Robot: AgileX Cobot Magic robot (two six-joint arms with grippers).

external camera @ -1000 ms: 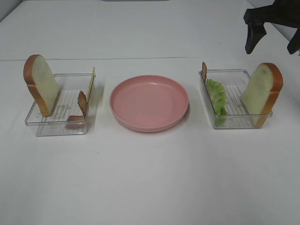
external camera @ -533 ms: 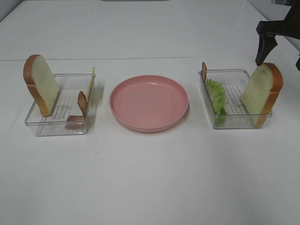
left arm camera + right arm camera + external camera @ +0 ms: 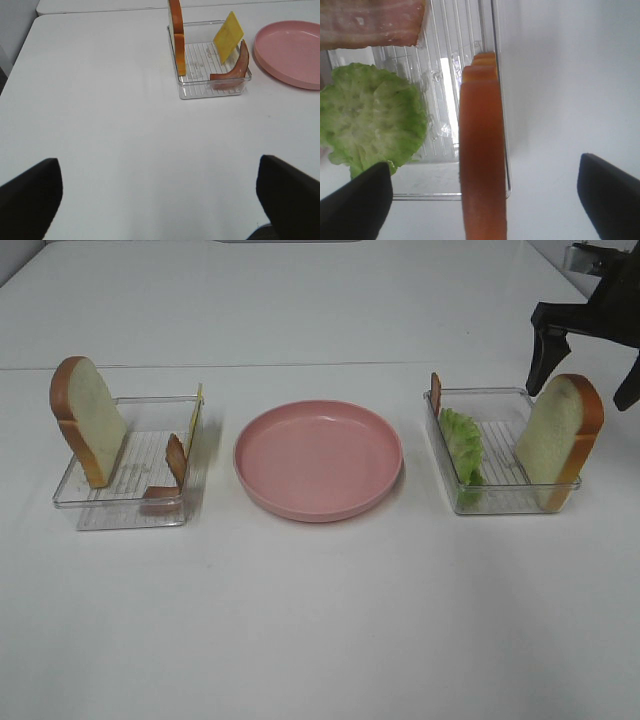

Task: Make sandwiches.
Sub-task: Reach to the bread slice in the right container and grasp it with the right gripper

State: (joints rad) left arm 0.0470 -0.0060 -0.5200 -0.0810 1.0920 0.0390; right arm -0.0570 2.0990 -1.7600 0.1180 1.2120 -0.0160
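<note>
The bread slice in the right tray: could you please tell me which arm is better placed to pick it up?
Right. The right gripper, open, hangs directly over that bread slice, fingers straddling it. The left gripper, also open, sits well back from its own tray.

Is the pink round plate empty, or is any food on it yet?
Empty: the pink round plate shows a bare inner surface in the high view; nothing lies on it.

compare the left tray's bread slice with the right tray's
The left bread slice shares its tray with cheese and a meat strip; the right bread slice with lettuce and another strip. The open right gripper hangs over the right slice; none is near the left slice. Both stand on edge at their tray's outer end.
</note>
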